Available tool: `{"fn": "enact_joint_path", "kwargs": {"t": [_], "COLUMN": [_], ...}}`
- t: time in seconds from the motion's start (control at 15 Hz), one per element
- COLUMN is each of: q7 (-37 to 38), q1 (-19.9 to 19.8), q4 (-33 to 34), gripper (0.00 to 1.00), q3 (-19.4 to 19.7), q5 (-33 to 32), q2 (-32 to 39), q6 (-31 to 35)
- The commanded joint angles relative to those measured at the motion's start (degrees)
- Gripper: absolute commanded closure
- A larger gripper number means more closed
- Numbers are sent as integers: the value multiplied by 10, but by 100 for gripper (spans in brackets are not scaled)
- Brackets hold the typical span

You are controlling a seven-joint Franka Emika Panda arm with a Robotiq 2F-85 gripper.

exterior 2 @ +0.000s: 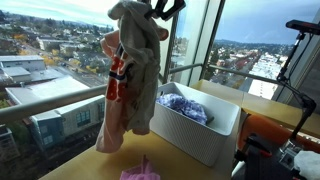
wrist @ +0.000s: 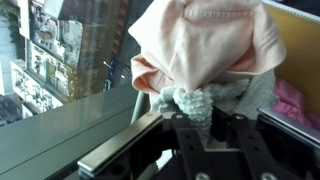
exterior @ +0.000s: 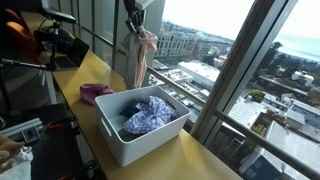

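The gripper (exterior 2: 165, 8) pinches one pale pink garment (exterior 2: 130, 80) by its top, with the fingers clamped on a bunched fold (clearest in the wrist view). The garment hangs in the air by the window, its long axis straight down, just beside one white bin (exterior 2: 195, 140) that holds two blue cloths (exterior 2: 185, 105). One purple cloth (exterior 2: 140, 172) lies on the table (exterior 2: 80, 165).

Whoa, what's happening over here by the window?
A robot arm's hand has pinched a pale pink garment and holds it up in the air, where it dangles beside the window. Close by, on the wooden table, stands a white bin with two blue cloths inside. A purple cloth lies beside the bin.
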State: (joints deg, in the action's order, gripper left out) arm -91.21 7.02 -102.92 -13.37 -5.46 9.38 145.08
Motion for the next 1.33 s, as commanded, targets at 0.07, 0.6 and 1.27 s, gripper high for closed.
{"fn": "enact_joint_path", "kwargs": {"t": [0.07,0.6,1.27], "q7": [3,4,28], "q1": [-18,-39,-57], "q4": [8,7,-235], "gripper": [95,95,95], "q3": [33,98,144], "q5": [-6,-7,-10], "q2": [-81,-171,-166], "q6": [-23,-39,67]}}
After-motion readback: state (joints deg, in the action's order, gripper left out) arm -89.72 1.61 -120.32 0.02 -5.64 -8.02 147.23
